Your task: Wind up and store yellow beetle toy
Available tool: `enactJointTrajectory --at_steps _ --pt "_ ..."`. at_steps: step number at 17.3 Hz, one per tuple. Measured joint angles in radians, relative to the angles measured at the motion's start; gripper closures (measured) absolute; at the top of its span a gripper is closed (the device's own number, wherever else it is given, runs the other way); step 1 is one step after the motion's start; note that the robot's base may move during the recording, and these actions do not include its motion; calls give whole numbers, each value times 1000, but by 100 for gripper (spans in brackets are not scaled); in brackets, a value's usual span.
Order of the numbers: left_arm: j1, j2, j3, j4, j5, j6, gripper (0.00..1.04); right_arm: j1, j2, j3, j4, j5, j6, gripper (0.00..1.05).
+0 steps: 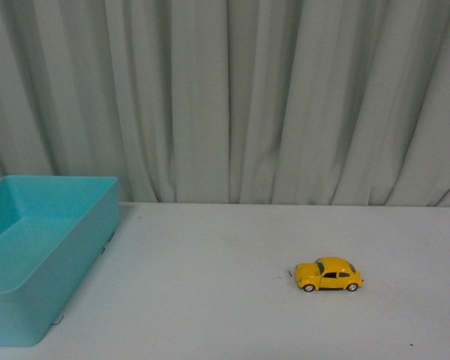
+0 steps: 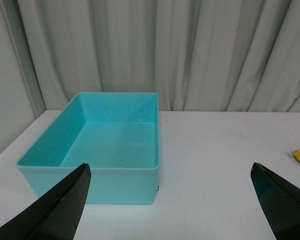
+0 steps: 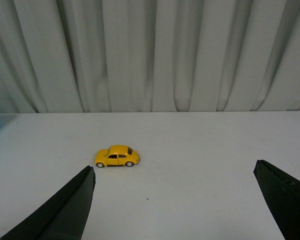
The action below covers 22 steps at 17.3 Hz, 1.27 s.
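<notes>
1 yellow beetle toy [image 1: 328, 274] | 1 bin [image 1: 7, 315] | left fingers [image 2: 60, 215] apart | right fingers [image 3: 65, 215] apart

Nothing readable is showing in any view: the yellow beetle toy [image 1: 328, 274], the turquoise bin [image 1: 75, 270] and the white table [image 1: 210, 300] are carrying no legible text, label or number.

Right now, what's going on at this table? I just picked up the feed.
Nothing is being handled yet. The yellow beetle toy sits on its wheels on the white table, off to the right of the teal bin, which looks empty. The left gripper is open and faces the bin. The right gripper is open and faces the toy. Neither touches anything, so the toy is not yet wound or stored.
</notes>
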Motion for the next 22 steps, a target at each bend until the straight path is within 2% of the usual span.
enactJointTrajectory --at_steps 22 --pt "0 0 0 0 0 0 7 0 0 0 0 0 0 7"
